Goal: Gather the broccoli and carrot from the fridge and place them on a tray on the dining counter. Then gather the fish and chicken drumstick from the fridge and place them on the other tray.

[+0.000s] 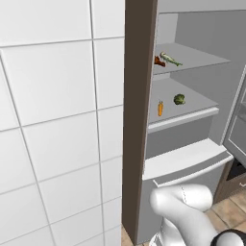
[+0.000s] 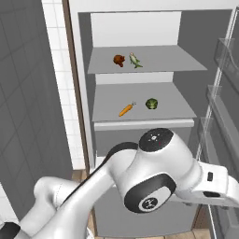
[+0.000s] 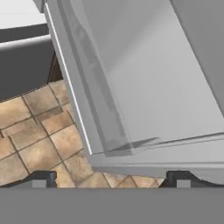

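Right base view gives you the clearest look into the open fridge (image 2: pixel 140 28). On its upper shelf (image 2: pixel 177 63) the chicken drumstick (image 2: pixel 119 60) lies to the left, with the fish (image 2: pixel 135 59) just beside it on the right. One level down, on the lower shelf (image 2: pixel 172 109), the carrot (image 2: pixel 126 109) lies tilted on the left and the broccoli (image 2: pixel 151 103) sits near it on the right, the two apart from each other. All four foods rest on their shelves with nothing touching them. The white arm (image 2: pixel 154 177) crosses the near part of this view, below the shelves and reaching toward the right, where you see the fridge door (image 2: pixel 224 107) swung open with its shelf bins.

In the left base view you find the same four things past the dark cabinet edge (image 1: pixel 137 120): drumstick (image 1: pixel 159 61) and fish (image 1: pixel 171 59) above, carrot (image 1: pixel 160 108) and broccoli (image 1: pixel 179 99) below.

In the hand view the gripper (image 3: pixel 109 179) has its two fingertips spread wide and holds nothing. It looks at the lower edge of the grey door (image 3: pixel 144 87), with the tiled floor (image 3: pixel 39 135) to the left.
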